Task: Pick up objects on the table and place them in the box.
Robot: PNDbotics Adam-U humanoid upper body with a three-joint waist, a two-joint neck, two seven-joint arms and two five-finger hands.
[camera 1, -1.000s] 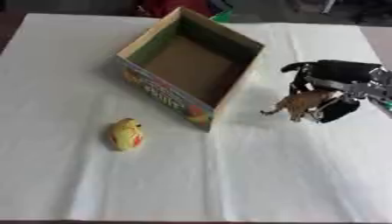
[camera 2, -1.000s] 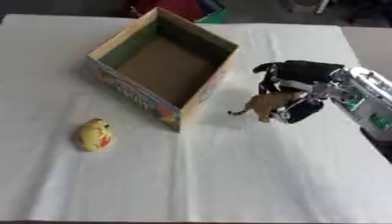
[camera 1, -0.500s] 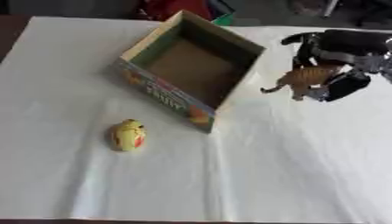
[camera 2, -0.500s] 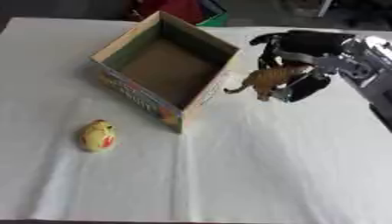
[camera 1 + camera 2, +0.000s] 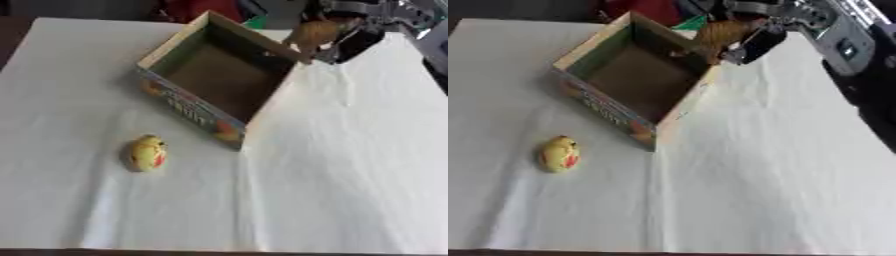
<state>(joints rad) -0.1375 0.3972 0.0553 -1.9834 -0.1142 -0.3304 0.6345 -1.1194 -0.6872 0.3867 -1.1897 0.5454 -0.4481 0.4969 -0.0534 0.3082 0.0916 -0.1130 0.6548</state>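
The brown toy animal [image 5: 721, 34] hangs above the far right corner of the open cardboard box [image 5: 597, 107], partly over its rim. The right hand [image 5: 756, 36] has its fingers curled round the toy from the right. Inside, the box shows a bare brown floor. A yellow toy [image 5: 146, 153] lies on the white table [image 5: 350, 165], near the box's front wall and well apart from the hand.
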